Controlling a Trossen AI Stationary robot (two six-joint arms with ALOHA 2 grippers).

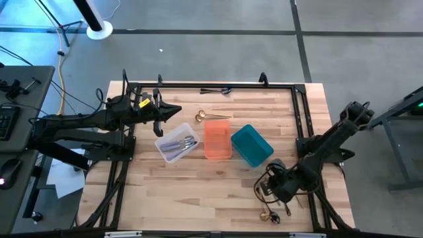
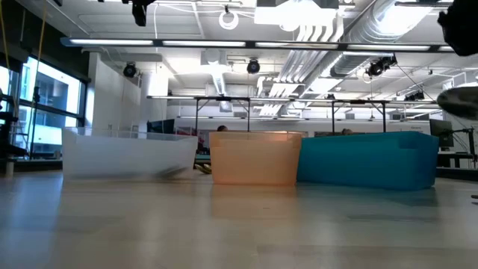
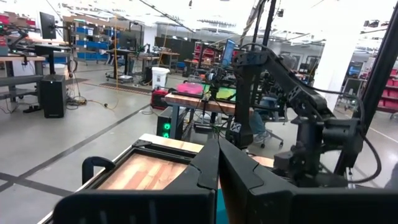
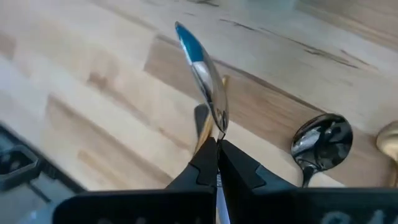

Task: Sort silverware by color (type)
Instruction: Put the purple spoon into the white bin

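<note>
A wooden surface (image 1: 198, 185) is seen from above, with three bins set side by side near its middle: a clear bin (image 1: 177, 145), an orange bin (image 1: 217, 139) and a teal bin (image 1: 252, 145). Several silver pieces of silverware (image 1: 186, 143) are seen lying in the clear bin, their long axes running along its length. Two gold spoons are laid just behind the orange bin, their bowls toward the left arm and their handles along the bin's back edge. Dark pieces (image 1: 217, 90) are laid at the far edge, lengthwise along it. The right hand (image 4: 217, 146) is held low over the near right corner of the surface, its fingers pressed together on the handle of a shiny silver spoon (image 4: 202, 68), which is tilted up and away from the hand, bowl outermost. On the wood just beside it, a dark spoon (image 4: 322, 140) and a gold piece (image 4: 390, 140) are seen, bowls facing up. The left hand (image 3: 217, 152) is held above the far left of the surface near the clear bin, fingers closed together on nothing.
</note>
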